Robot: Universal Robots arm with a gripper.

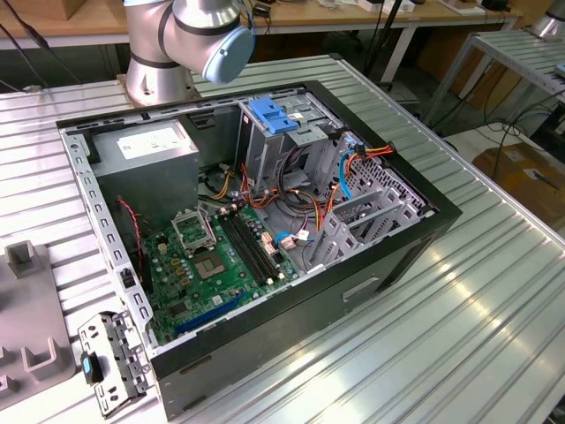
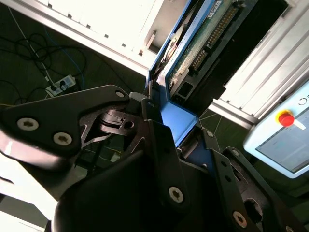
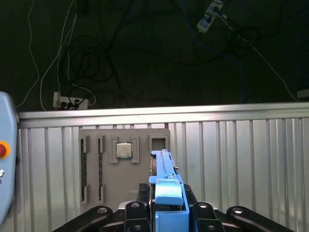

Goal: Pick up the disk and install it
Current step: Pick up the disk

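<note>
Above the counter [image 3: 231, 145], end effector [image 3: 169, 215] clamped on the disk [image 3: 166, 188], seen edge-on; label side hidden.

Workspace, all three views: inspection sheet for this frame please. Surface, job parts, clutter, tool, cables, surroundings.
Surface: ribbed metal table, carrying an open computer case.
Job's things: the disk, blue rails showing, in the tool's grip; drive cage with blue top inside the case.
Clutter: grey fixture holding a chip; metal bracket beside the case.
Grippers: tool shut on the disk.
Cables: coloured wires loose inside the case; cords and power strip on the floor.
Surroundings: pendant with red button; benches behind the table.
</note>
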